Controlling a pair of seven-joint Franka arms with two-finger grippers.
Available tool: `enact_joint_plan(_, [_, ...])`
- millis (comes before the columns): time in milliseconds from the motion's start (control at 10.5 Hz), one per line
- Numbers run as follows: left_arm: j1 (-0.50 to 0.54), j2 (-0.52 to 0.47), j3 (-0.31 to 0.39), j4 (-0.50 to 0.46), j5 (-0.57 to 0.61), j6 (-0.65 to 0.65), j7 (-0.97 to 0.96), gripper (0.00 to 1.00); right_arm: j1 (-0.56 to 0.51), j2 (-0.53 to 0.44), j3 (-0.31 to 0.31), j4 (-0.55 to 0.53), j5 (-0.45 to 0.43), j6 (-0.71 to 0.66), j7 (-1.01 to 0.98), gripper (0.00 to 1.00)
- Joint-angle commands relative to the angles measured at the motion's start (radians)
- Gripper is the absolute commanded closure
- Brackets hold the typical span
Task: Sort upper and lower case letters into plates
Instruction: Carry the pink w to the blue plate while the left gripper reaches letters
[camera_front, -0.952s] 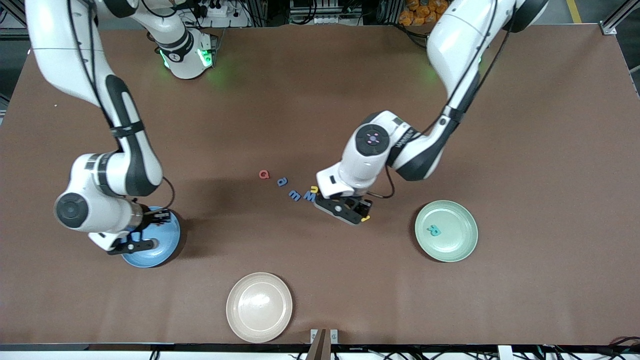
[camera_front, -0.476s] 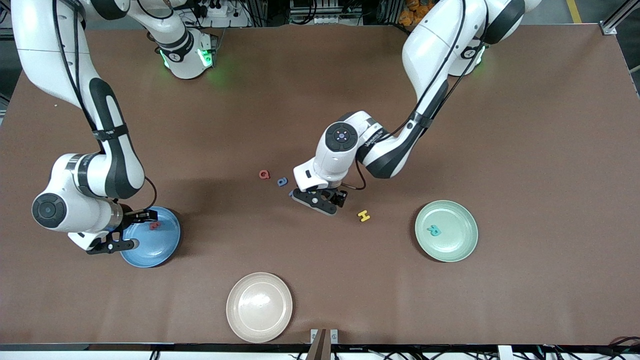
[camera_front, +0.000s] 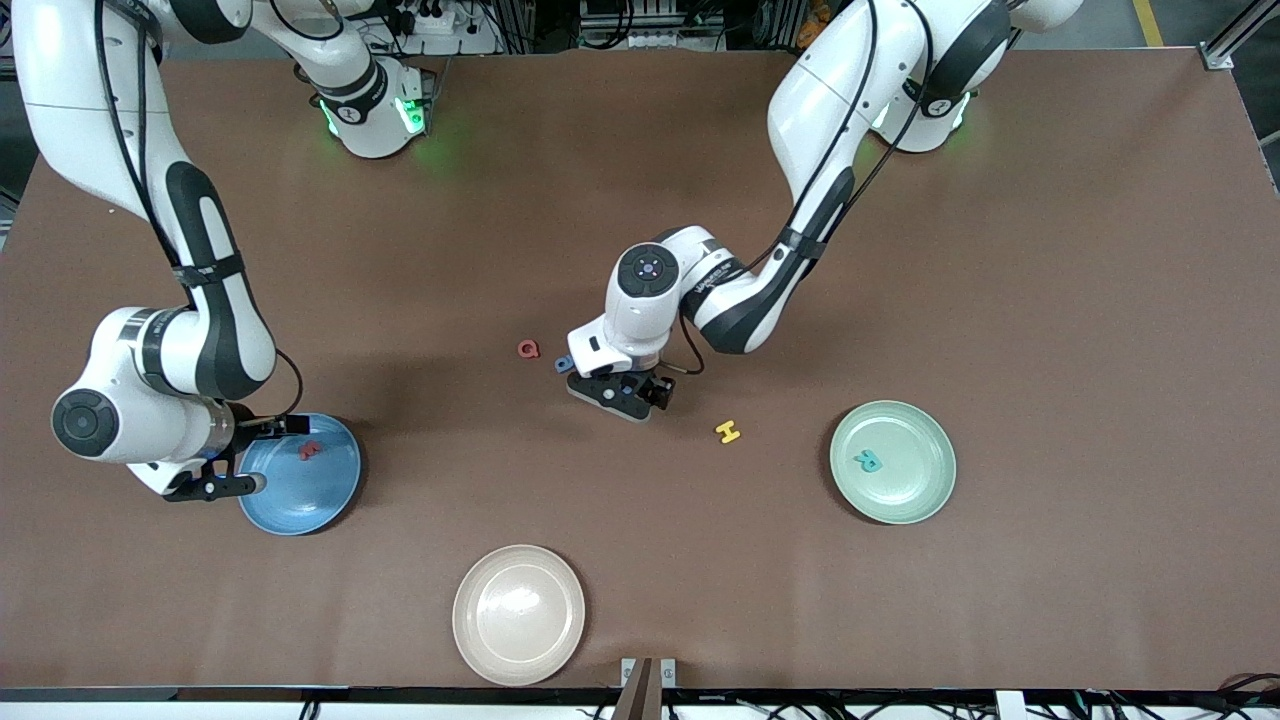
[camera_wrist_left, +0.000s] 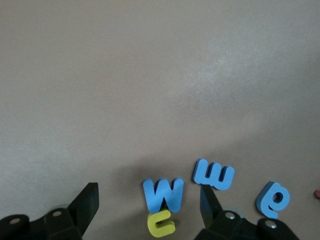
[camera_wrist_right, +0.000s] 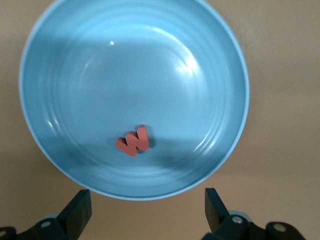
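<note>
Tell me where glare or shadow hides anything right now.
Right wrist view: the round blue plate carries shadow bands and small glints, yet the red foam w stays readable. Front view: green base lights tint the brown table; a sheen sits on the beige cream plate.

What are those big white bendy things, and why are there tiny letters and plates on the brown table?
Those are two robot arms, each ending in a two-finger gripper. The big picture looks down from across the brown table; the other two come from cameras on the arms' wrists. The job is sorting little foam letters into plates.

The right gripper hangs open by the round blue plate, where a red letter w lies. The left gripper is open over a cluster of letters: a big blue W, a blue m, a blue a and a yellow u. Neither gripper holds anything.

A red Q and a yellow H lie loose. A teal R sits in the pale green plate. The cream plate holds nothing.
</note>
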Motion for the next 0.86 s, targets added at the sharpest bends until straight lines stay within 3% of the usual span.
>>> enact_joint_plan(0, [-0.020,0.029,0.020,0.032,-0.004,0.017,-0.021,0.10,-0.020,0.008,0.020,-0.006,0.013,-0.003,0.011,0.00])
enact_joint_plan(762, [-0.046,0.064,0.029,0.031,0.001,0.019,-0.055,0.21,-0.015,0.034,0.018,-0.006,0.013,0.009,0.012,0.00])
